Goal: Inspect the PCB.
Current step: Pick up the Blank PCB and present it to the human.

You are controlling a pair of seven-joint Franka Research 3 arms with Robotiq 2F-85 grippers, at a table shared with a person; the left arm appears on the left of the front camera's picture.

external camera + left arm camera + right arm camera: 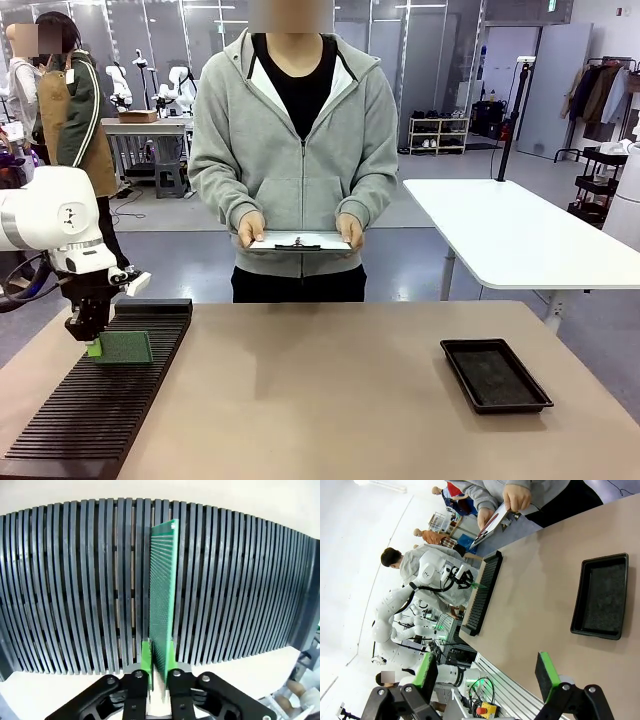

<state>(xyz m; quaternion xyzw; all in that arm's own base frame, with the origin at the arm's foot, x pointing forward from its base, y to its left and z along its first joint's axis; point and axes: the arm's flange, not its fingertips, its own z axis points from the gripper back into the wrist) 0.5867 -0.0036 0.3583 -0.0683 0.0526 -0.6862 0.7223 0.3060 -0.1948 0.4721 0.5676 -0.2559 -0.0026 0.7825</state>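
The left wrist view shows the left claw (157,662) closing on the PCB (161,595) at its near edge, set edge-on against the slotted rack (75,580). The front view places it near the rack's far end, at the worktop's (330,400) left. The right claw (487,672) hangs spread above the worktop, with the tray (600,597) beyond.

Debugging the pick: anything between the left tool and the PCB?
Nothing visible. The left tool has its green pads on either side of the PCB, which stands upright in one slot of the black rack. The neighbouring slots are empty.
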